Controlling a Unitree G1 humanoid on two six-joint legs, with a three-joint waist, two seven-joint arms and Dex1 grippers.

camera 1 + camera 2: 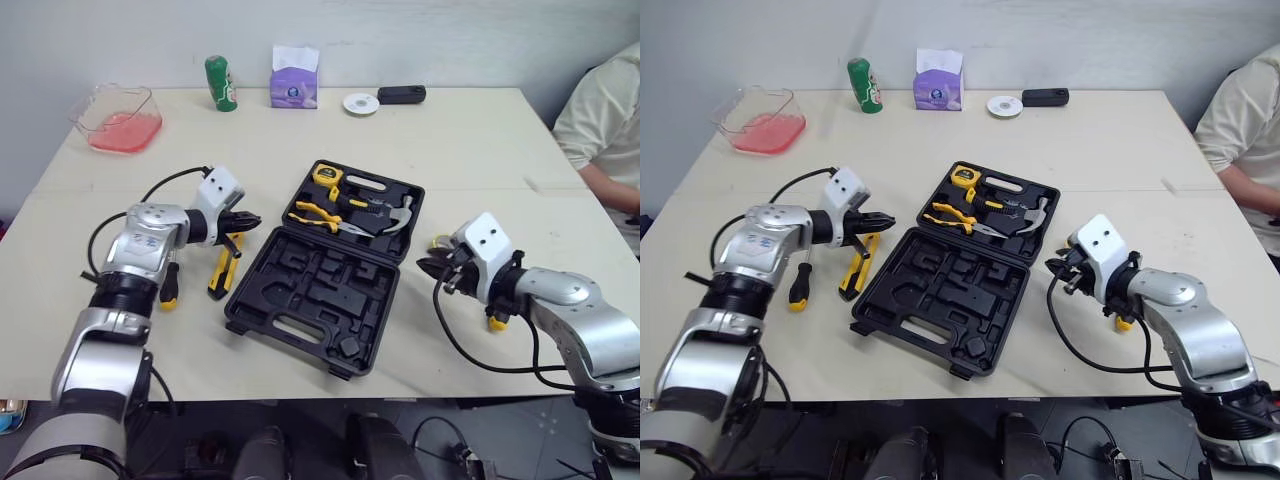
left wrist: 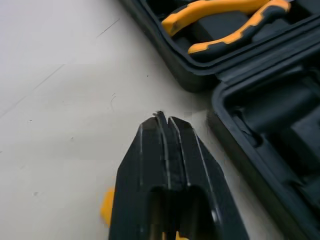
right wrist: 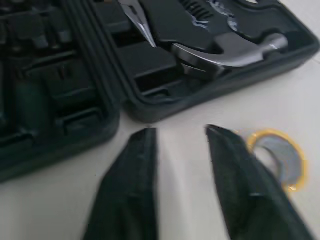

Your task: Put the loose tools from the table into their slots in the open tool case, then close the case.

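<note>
The black tool case (image 1: pixel 262 312) lies open at the table's middle. Its far half holds a yellow tape measure (image 1: pixel 325 176), yellow-handled pliers (image 1: pixel 318 215) and a hammer (image 1: pixel 400 215); the near half shows empty slots. Just left of the case hangs my left gripper (image 1: pixel 248 221), shut, with nothing seen between its fingers (image 2: pixel 150 150). Below it on the table lie a yellow-and-black tool (image 1: pixel 222 270) and a screwdriver (image 1: pixel 170 285). My right gripper (image 1: pixel 432 266) is open a little right of the case, above bare table. A yellow-rimmed tool (image 3: pixel 277 157) lies beside it.
Along the far edge stand a pink tray (image 1: pixel 117 118), a green can (image 1: pixel 221 82), a purple tissue pack (image 1: pixel 294 78), a white disc (image 1: pixel 360 103) and a black device (image 1: pixel 401 94). A person (image 1: pixel 605 120) sits at the right side.
</note>
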